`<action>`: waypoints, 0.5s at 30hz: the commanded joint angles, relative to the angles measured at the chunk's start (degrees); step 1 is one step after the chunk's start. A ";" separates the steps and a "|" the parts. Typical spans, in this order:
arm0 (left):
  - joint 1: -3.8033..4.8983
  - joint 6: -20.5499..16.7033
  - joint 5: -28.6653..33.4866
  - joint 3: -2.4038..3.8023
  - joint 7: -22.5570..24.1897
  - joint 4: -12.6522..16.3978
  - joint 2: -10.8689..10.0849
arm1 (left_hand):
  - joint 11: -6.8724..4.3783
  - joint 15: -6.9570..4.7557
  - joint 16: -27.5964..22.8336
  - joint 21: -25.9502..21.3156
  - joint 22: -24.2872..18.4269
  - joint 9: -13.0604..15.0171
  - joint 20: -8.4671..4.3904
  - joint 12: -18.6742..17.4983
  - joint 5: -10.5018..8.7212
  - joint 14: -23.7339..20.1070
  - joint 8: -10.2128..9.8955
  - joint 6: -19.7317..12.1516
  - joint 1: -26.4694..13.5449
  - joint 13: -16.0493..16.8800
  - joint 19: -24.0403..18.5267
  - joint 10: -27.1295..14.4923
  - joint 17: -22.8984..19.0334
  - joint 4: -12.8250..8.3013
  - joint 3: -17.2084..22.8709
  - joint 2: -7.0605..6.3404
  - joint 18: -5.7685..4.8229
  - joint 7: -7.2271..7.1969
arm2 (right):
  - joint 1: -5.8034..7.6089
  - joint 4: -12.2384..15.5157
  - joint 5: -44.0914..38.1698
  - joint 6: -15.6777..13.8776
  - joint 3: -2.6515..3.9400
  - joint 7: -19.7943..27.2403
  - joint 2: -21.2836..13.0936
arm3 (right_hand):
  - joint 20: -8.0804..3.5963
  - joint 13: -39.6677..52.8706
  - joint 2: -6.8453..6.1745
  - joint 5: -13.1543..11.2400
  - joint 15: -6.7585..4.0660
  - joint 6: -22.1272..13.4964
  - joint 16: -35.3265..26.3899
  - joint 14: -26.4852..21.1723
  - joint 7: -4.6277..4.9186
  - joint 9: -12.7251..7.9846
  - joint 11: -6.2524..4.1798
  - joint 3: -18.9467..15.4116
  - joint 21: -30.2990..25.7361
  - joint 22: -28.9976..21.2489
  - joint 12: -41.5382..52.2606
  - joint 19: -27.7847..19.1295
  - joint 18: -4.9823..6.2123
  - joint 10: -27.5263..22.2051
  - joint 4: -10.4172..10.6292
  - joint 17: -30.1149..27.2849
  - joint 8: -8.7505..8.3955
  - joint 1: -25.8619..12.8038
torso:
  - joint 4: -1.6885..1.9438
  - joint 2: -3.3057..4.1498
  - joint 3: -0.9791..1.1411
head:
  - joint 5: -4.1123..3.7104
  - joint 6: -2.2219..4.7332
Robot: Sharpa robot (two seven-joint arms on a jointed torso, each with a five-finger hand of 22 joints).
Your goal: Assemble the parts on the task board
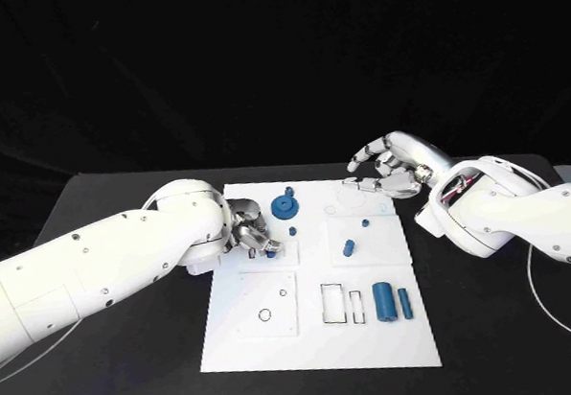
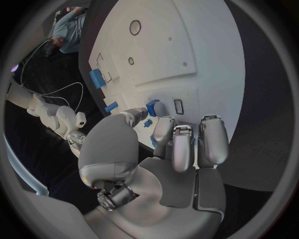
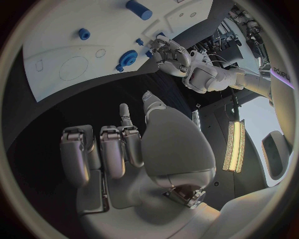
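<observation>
Black tabletop with board (image 1: 324, 347): left hand (image 1: 251, 230) pinching small blue part (image 1: 272, 250) for seating, right hand (image 1: 391, 168) hovering with fingers apart, empty.

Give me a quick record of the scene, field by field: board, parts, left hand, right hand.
board: white task board on black table
parts: blue gear at far end; two blue cylinders lying side by side at near right
left hand: over the board's left edge, pinching a small blue part
right hand: at far right corner, holds nothing
</observation>
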 commanded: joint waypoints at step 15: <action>-0.17 -2.63 2.14 2.57 0.27 2.56 -1.86 | 0.43 0.00 0.36 0.05 -0.25 -0.26 0.09 -0.87 -3.02 5.96 -1.24 -0.44 -2.62 -1.42 0.38 -0.53 15.08 0.35 -3.90 0.49 -0.74 0.37 | -0.05 -0.83 -0.56 -0.21 0.00 0.15 0.18 | -0.22 10.37 0.10 -0.55 -0.57 -0.38 -0.34 4.87 -0.06 0.18 -0.52 -0.59 -0.23 13.17 -0.28 4.52 -0.13 1.97 -0.03 9.94 0.48 -1.08 | 0.01 -0.01 0.04 | 0.27 0.56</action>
